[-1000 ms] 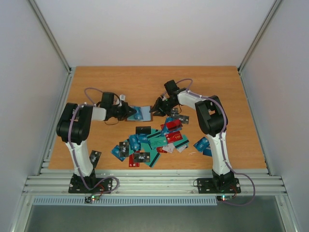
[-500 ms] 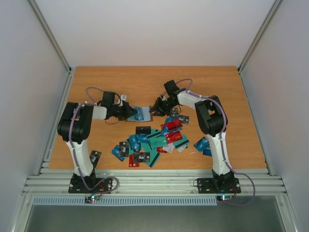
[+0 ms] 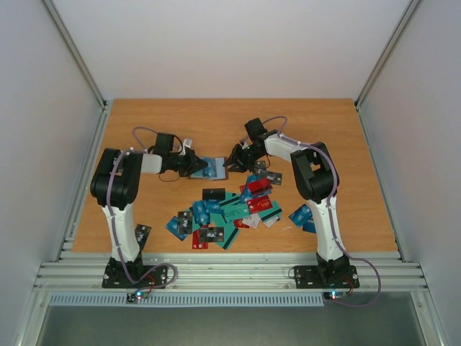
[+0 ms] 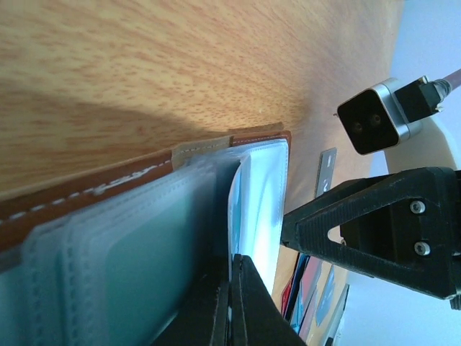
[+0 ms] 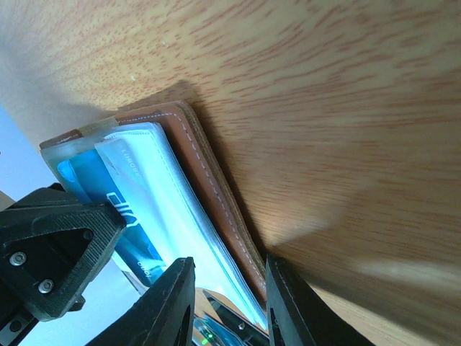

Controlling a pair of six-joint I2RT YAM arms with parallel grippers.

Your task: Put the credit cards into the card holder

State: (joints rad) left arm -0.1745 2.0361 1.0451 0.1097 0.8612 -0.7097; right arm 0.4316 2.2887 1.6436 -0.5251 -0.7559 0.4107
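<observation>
Blue card in open card holder
</observation>
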